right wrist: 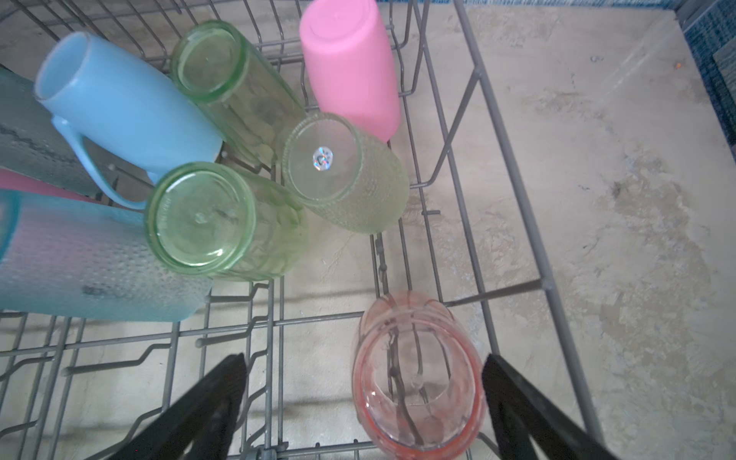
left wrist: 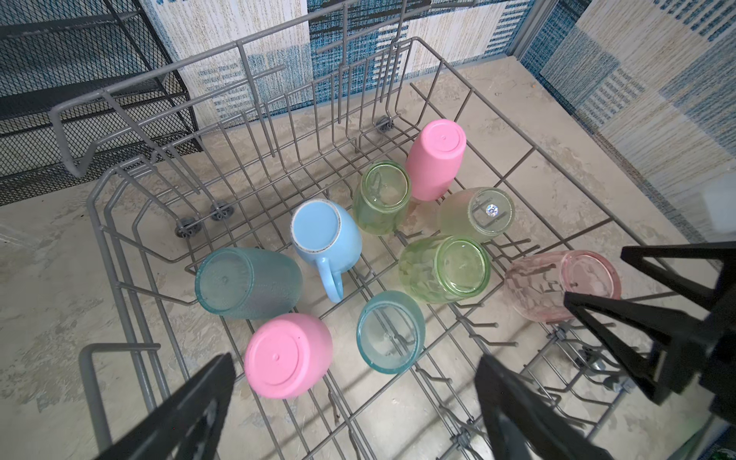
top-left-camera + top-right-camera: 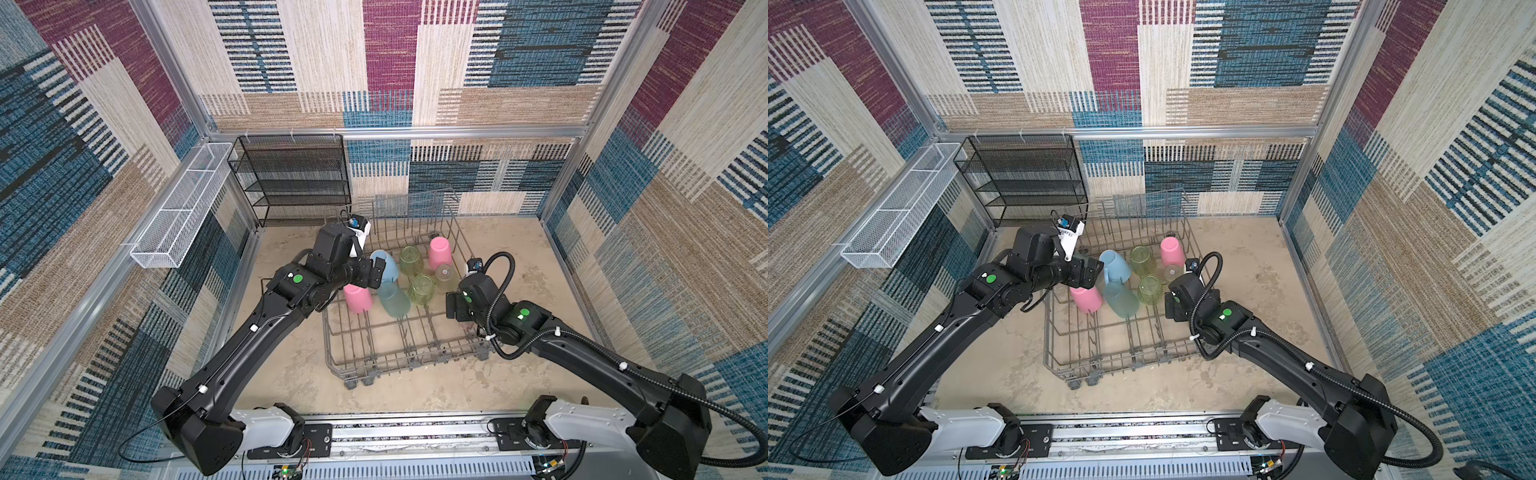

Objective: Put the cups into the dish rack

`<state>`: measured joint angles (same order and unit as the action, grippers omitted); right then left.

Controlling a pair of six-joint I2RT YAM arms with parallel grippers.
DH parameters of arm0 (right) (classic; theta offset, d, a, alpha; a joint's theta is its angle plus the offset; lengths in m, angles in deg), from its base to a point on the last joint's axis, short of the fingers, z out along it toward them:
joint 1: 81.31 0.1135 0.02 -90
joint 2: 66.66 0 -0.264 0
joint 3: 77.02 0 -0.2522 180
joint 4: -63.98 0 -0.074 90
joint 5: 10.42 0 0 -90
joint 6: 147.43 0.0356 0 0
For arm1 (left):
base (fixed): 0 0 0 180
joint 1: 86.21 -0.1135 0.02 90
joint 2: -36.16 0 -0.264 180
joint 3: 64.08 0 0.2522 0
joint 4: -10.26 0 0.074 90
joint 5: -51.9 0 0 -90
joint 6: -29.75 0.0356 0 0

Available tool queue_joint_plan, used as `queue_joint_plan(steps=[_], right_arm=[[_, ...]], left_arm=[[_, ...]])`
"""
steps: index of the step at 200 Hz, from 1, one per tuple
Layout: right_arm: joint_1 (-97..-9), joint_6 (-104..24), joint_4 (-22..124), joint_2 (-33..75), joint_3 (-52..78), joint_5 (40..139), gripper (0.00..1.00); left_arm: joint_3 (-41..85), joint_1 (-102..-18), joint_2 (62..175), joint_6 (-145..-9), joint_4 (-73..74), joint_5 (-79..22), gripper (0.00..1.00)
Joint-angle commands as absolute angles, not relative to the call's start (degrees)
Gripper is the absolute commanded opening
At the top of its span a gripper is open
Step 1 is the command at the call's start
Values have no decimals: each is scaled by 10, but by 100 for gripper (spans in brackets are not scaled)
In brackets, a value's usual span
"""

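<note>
Nine inverted cups (image 2: 287, 354) sit inside grey rack (image 2: 88, 382).

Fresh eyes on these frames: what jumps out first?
Nine colourful cups sit bottoms-up in the grey dish rack at mid-floor. Over it hang the left gripper and right gripper, jaws open, the right's either side of a pink-orange cup. Loud patchwork walls box everything in.
</note>
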<state>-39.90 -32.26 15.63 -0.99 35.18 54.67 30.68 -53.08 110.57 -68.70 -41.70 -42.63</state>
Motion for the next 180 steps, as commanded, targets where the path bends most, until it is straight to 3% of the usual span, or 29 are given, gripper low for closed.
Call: queue_joint_plan(steps=[1, 49, 109, 144, 180], right_arm=[[-399, -356, 188, -29, 335, 538, 99], [-421, -422, 262, -17, 286, 546, 100], [-533, -466, 391, -22, 270, 611, 100], [-604, -466, 490, -44, 302, 632, 100], [-649, -484, 607, -65, 384, 599, 100]], left_arm=[[305, -531, 1101, -668, -401, -442, 98], [314, -537, 1095, -657, -404, -472, 99], [329, -591, 1060, -643, -387, -547, 99], [295, -674, 1037, -690, -356, -556, 99], [203, -812, 1006, -792, -306, -520, 99]])
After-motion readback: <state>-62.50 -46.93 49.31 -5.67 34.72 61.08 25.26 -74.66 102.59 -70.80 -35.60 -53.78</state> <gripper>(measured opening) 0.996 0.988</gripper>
